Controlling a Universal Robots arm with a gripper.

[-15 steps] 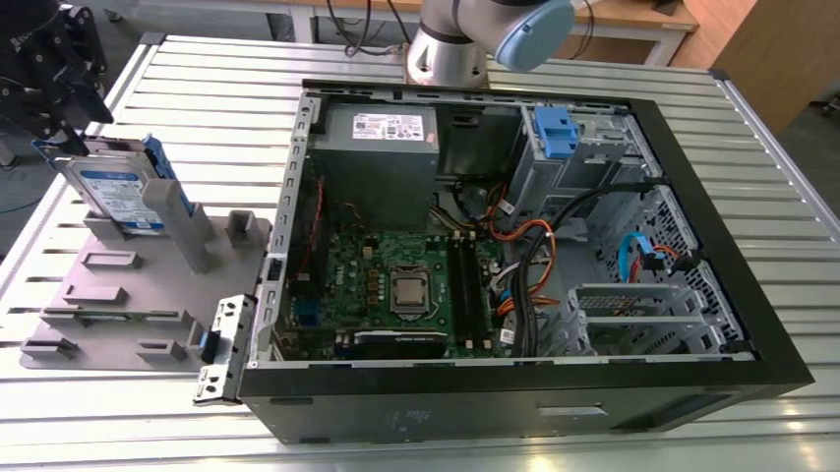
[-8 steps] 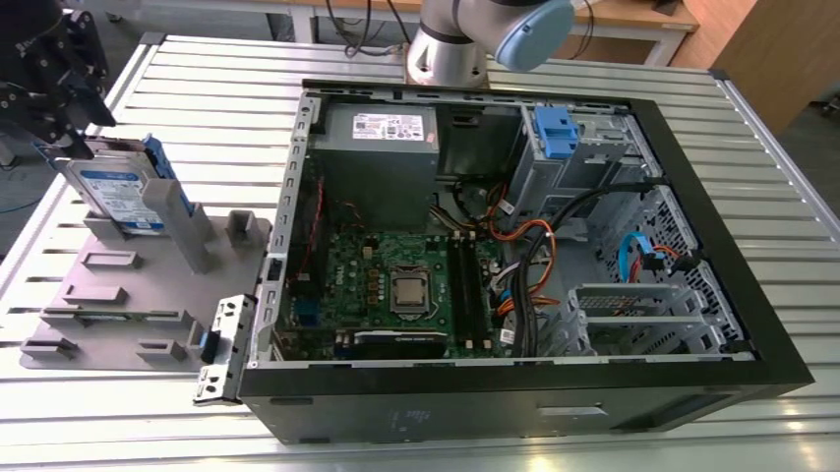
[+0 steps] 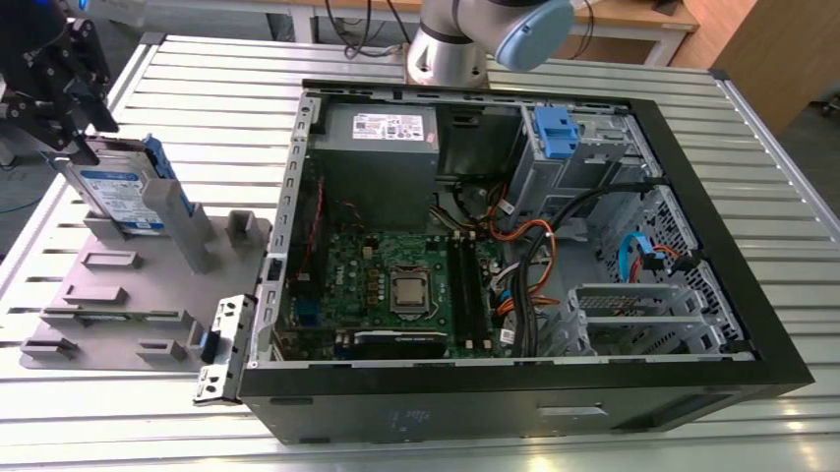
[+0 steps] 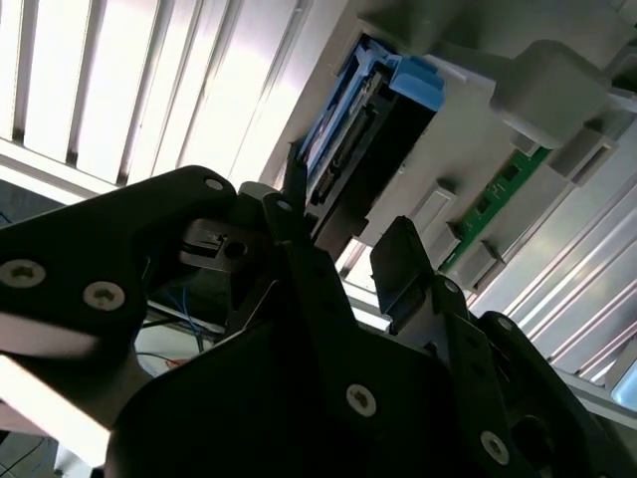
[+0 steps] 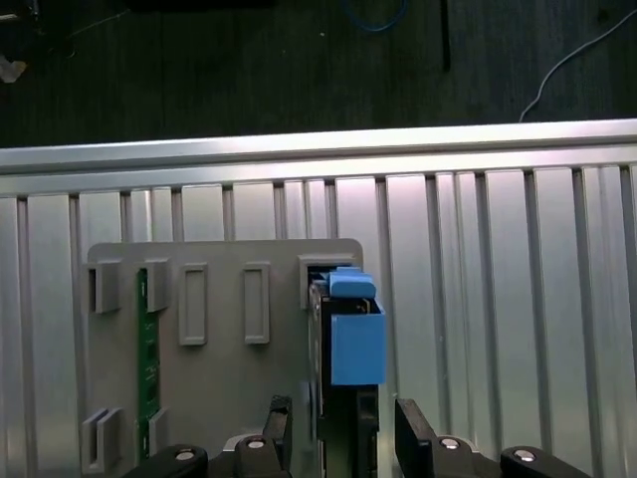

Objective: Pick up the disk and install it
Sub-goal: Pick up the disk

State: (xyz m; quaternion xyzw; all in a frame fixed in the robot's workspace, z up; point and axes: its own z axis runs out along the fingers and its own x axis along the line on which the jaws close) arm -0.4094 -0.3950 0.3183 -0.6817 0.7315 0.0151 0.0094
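Disk (image 5: 356, 344) stands upright in grey holder (image 5: 219, 388) on slatted desk (image 5: 498, 299). Claw (image 5: 343, 418) open, 2 fingers straddling disk's end, gap either side.

Exterior view: bright, even overhead light. Soft, short shadows are cast inside the case (image 3: 525, 393), and a mild sheen is seen on the table (image 3: 197, 79) slats. Second wrist view: the slats are blown out to white glare, and the gripper (image 4: 343, 224) is rendered near-black against it. First wrist view: the slats are evenly lit with a faint pink sheen, and the floor (image 5: 249, 70) beyond the table edge is left dark.
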